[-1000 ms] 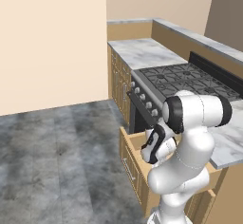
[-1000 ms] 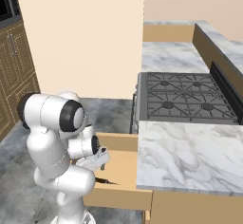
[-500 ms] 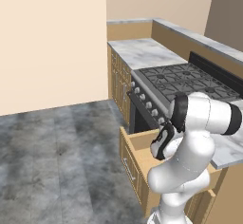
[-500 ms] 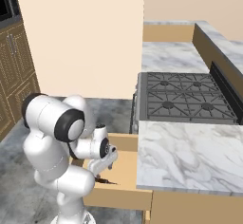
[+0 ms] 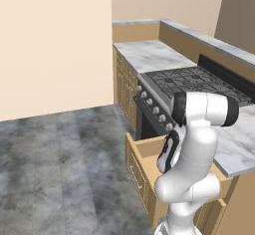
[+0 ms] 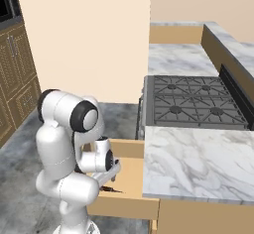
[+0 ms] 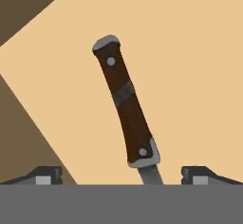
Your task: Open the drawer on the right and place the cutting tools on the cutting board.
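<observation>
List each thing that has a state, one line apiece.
Drawer: pulled open.
Knife: lying flat on the drawer floor, not gripped.
Claw: open, fingers either side of the knife's blade end, over the drawer.

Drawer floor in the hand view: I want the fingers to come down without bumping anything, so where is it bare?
The tan drawer floor is bare on both sides of the brown-handled knife, widest toward the right. The knife lies between the open gripper tips. A dark wall closes in at the left.
</observation>
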Robot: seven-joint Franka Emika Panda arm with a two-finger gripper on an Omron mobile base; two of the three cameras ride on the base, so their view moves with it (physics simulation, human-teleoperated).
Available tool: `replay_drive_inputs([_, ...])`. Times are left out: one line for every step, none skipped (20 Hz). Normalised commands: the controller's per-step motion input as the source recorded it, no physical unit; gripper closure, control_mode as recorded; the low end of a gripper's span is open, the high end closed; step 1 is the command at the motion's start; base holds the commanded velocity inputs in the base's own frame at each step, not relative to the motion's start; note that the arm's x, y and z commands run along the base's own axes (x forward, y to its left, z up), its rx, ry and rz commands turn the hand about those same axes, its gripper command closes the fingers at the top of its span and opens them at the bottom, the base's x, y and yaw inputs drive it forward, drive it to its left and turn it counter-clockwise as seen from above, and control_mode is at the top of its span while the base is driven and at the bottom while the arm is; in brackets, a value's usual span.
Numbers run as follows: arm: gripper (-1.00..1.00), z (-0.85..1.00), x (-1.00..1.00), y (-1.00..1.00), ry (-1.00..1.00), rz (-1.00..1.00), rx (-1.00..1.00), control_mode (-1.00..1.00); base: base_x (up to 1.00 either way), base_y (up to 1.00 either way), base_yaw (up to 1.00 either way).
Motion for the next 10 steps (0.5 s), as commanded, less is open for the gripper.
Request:
replay_drive_inputs([-1.00,-0.16,0.07,0.00,0.00,0.00,0.00,-1.00,0.00,0.00,0.00])
replay_drive_inputs([-1.00,-0.21,0.09,0.00,0.00,0.00,0.00,-1.00,0.00,0.00,0.00])
replay_drive_inputs([-1.00,-0.26,0.09,0.00,0.00,0.00,0.00,-1.00,0.00,0.00,0.00])
replay_drive_inputs([-1.00,-0.31,0.09,0.00,0.00,0.00,0.00,-1.00,0.00,0.00,0.00])
replay_drive_inputs([-1.00,-0.33,0.15,0.00,0.00,0.00,0.00,-1.00,0.00,0.00,0.00])
replay_drive_inputs([-1.00,-0.33,0.19,0.00,0.00,0.00,0.00,-1.00,0.00,0.00,0.00])
replay_drive_inputs([-1.00,-0.31,0.24,0.00,0.00,0.00,0.00,-1.00,0.00,0.00,0.00])
replay_drive_inputs([-1.00,-0.35,0.25,0.00,0.00,0.00,0.00,-1.00,0.00,0.00,0.00])
replay_drive_inputs([-1.00,-0.38,0.25,0.00,0.00,0.00,0.00,-1.00,0.00,0.00,0.00])
replay_drive_inputs([-1.00,-0.43,0.24,0.00,0.00,0.00,0.00,-1.00,0.00,0.00,0.00])
